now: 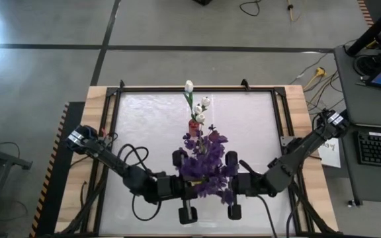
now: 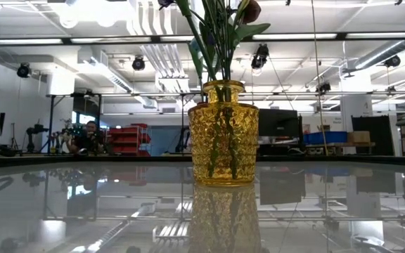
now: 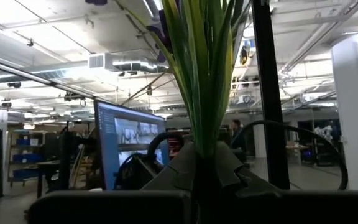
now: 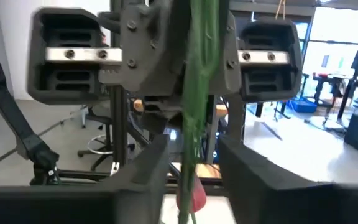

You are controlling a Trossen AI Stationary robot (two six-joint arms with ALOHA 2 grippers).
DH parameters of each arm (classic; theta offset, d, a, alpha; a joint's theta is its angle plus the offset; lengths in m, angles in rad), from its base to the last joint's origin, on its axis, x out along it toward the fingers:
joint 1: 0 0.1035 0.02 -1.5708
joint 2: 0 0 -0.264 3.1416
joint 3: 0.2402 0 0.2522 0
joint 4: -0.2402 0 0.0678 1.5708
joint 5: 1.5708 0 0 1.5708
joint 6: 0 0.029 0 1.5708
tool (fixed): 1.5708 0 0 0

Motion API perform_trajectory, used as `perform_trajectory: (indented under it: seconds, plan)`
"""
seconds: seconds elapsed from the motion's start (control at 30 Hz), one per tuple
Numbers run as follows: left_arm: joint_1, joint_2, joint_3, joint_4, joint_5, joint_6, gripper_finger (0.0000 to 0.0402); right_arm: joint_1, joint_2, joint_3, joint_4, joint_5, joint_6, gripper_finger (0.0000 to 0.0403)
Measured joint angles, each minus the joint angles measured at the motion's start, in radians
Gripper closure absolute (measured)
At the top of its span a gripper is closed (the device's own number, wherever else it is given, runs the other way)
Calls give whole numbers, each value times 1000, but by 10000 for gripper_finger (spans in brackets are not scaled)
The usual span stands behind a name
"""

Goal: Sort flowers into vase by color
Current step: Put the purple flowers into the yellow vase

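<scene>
A yellow cut-glass vase [image 2: 223, 133] stands at mid-table [image 1: 194, 125]. It holds green stems [image 1: 200, 106], and a dark red bud [image 2: 250, 10] shows above it. A bunch of purple blooms [image 1: 204, 168] on green stems stands between both grippers near the table's near edge. My left gripper [image 1: 187, 186] is shut on that bunch's stems [image 3: 204, 93]. My right gripper [image 1: 232, 185] faces it, open. Its fingers [image 4: 151, 168] stand on either side of the green stems [image 4: 194, 112], and a red bud [image 4: 192, 198] shows low between them. My left gripper pinches the bundle of green stems [image 3: 202, 146] between its two fingers, coming in level from the table's left. The stems rise upright out of the shut fingertips, with leaves and purple blooms above. Which end of the stems it has is hidden by the fingers.
A black frame runs round the glossy white table top [image 1: 256, 119]. Loose cables [image 1: 134, 158] lie by the left arm. A paper sheet [image 1: 331, 153] sits at the right edge. The far half of the table beyond the vase holds a red vase of white tulips.
</scene>
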Motion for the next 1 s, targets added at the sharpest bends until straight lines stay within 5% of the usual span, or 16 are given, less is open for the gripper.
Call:
perform_trajectory:
  seconds: [0.2,0.7,1.0]
  plan:
    - [0,-1,0,-34,-47,-19,401,-2,-6,-2,-41,8,19,382]
    - [6,-155,0,-589,-82,-309,266,-2,-31,72,-416,28,184,389]
    - [18,-153,-1,-630,-73,-303,284,-8,-32,71,-409,27,161,389]
